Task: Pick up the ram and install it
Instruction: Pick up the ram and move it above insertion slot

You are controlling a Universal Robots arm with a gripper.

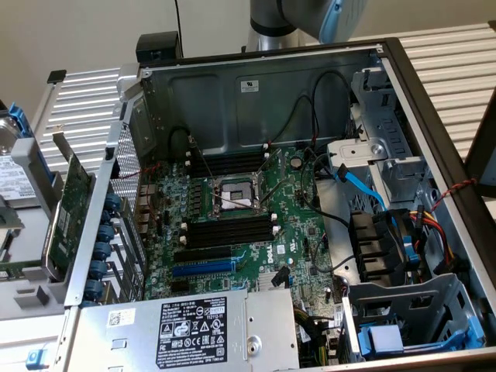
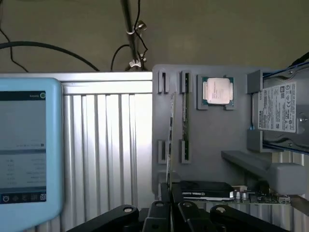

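Note:
In the wrist view the ram (image 2: 170,140) is a thin strip seen edge-on, running out from between my closed fingers (image 2: 186,212). My gripper (image 2: 170,203) is shut on it, over a grey parts tray (image 2: 212,140). A second green stick (image 2: 185,116) stands in the tray's holders right beside the held one. In the exterior view the open computer case (image 1: 256,85) shows its motherboard (image 1: 294,232) with long black slots (image 1: 232,229) below the processor socket (image 1: 232,194) and more slots (image 1: 229,164) above it.
The tray also carries a processor chip (image 2: 217,91), a hard drive (image 2: 282,111) and a black card (image 2: 205,190). A blue-framed screen (image 2: 24,145) stands on the ribbed metal table (image 2: 106,145). Beside the case, at the exterior view's left, stands a green expansion card (image 1: 74,209). Cables (image 1: 364,190) cross the case.

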